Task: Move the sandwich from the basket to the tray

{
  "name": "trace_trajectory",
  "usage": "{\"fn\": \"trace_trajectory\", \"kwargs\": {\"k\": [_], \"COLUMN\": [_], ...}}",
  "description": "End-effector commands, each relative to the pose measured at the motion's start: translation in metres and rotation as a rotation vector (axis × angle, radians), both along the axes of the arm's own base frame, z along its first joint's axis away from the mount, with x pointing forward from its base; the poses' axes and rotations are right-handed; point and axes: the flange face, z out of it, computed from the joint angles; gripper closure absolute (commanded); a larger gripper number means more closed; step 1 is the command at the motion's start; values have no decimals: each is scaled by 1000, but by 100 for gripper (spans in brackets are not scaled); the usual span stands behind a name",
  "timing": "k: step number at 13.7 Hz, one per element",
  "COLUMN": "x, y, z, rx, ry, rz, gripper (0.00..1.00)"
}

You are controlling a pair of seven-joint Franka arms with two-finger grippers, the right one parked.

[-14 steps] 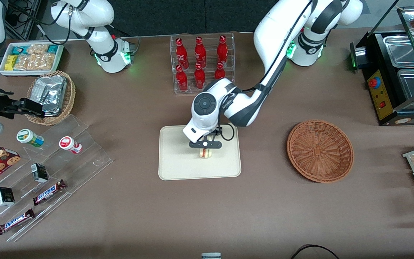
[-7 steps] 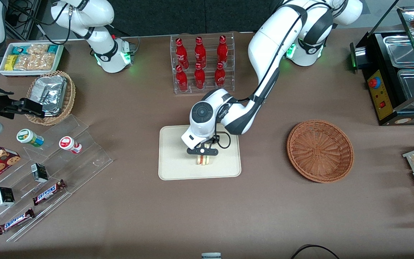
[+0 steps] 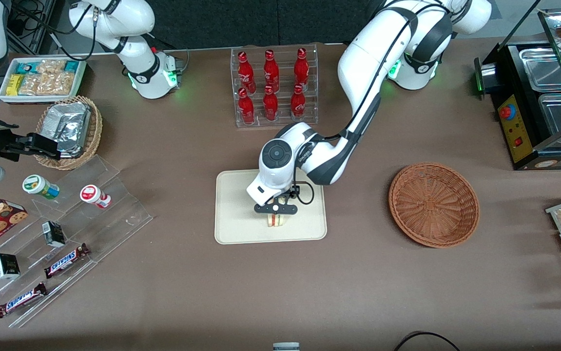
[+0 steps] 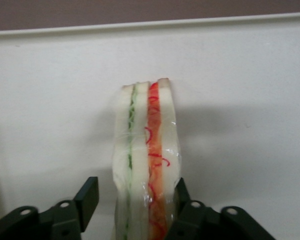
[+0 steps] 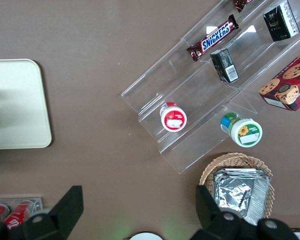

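The sandwich [image 3: 275, 221] stands on its edge on the cream tray [image 3: 239, 214], near the middle of it. In the left wrist view the sandwich [image 4: 146, 150] shows white bread with a green and a red filling layer under clear wrap, resting on the tray [image 4: 50, 100]. My left gripper [image 3: 275, 213] hangs just above the sandwich and is open [image 4: 135, 195]: one finger [image 4: 88, 194] stands clear of the bread, the other [image 4: 182, 196] lies close against the wrap. The reddish-brown basket [image 3: 434, 204] sits empty toward the working arm's end of the table.
A clear rack of red bottles [image 3: 273, 85] stands farther from the front camera than the tray. A clear stepped stand with snacks [image 3: 66, 229], a tan basket of foil packets [image 3: 70, 129] and a white snack tray [image 3: 41, 78] lie toward the parked arm's end. A black food warmer [image 3: 538, 97] stands past the basket.
The gripper carried the sandwich down onto the tray and a little nearer the front camera. Its fingers have parted, and the sandwich now stands on the tray by itself.
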Motion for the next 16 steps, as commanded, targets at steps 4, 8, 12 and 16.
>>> {"fn": "trace_trajectory", "kwargs": {"k": [4,8,12,16], "x": [31,26,17,12], "y": [115,218,281,316], "z": [101,110,90,73], "rx": [21,18,22,84], "ry": [111,160,151,109], "rz": [98,3,-46,-95], "gripper": [1,1,1,1]}}
